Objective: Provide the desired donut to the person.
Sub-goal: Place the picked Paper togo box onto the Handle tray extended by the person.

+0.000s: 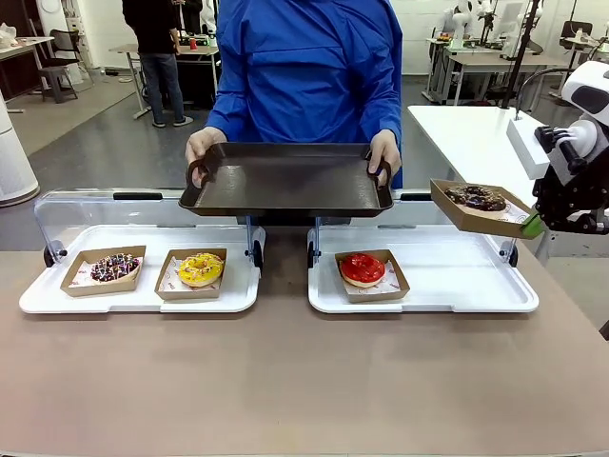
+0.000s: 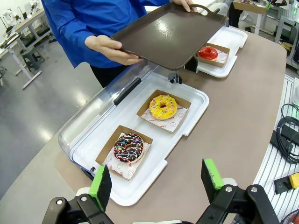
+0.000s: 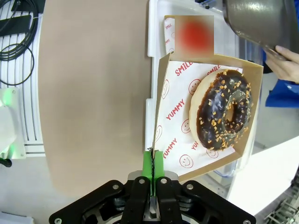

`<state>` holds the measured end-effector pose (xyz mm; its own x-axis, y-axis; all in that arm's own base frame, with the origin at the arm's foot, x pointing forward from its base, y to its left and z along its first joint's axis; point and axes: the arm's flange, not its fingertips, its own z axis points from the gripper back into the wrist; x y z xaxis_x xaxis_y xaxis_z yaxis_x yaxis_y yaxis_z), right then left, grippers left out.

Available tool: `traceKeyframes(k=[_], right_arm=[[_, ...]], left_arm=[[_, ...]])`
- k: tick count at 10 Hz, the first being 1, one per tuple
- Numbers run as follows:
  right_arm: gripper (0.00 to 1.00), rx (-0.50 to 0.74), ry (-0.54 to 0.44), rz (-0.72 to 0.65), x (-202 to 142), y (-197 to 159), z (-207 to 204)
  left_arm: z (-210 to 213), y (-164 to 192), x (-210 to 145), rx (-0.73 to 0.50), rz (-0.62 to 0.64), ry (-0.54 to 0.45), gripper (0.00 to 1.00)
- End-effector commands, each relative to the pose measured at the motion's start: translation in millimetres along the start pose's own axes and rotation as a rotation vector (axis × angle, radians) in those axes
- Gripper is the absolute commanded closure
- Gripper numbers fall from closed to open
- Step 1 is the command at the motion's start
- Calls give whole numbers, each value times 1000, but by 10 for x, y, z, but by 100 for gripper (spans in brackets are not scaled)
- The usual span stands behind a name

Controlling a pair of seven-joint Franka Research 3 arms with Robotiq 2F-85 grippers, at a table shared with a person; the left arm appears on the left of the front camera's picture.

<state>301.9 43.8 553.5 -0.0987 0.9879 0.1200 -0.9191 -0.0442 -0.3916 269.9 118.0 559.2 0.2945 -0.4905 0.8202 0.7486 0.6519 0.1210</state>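
Progress log | our left gripper (image 2: 156, 179) hangs spread and empty over the table | sprinkled donut (image 1: 115, 267) and yellow donut (image 1: 201, 269) sit in the left display tray (image 1: 38, 295) | person (image 1: 304, 67) holds out a bare serving tray (image 1: 285, 181) | red donut (image 1: 363, 268) lies below it | our right gripper (image 1: 533, 226) pinches the cardboard boat (image 1: 476, 219) with the chocolate donut (image 1: 478, 197), raised just right of the serving tray | we judge the pick done and the delivery left
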Motion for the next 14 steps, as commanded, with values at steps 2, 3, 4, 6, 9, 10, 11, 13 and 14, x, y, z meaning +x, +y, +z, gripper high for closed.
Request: traceKeyframes(k=[2,3,4,6,9,10,11,13,14], right_arm=[[100,-2,21,15,-34,-2,-1],[100,-2,21,15,-34,-2,-1],[100,-2,21,15,-34,-2,-1],[100,-2,21,15,-34,-2,-1],[99,-12,5,56,684,-602,167],[99,-16,72,-30,1116,-913,178],[99,-50,141,-100,1471,-1195,121],[99,-121,206,-148,2048,-1597,-163],[99,-127,197,-124,2229,-1751,-407]], left_arm=[[2,2,-8,-4,-7,-1,0],[2,2,-8,-4,-7,-1,0],[2,2,-8,-4,-7,-1,0],[2,2,-8,-4,-7,-1,0],[2,2,-8,-4,-7,-1,0],[2,2,-8,-4,-7,-1,0],[2,2,-8,-4,-7,-1,0],[2,2,-8,-4,-7,-1,0],[2,2,-8,-4,-7,-1,0]])
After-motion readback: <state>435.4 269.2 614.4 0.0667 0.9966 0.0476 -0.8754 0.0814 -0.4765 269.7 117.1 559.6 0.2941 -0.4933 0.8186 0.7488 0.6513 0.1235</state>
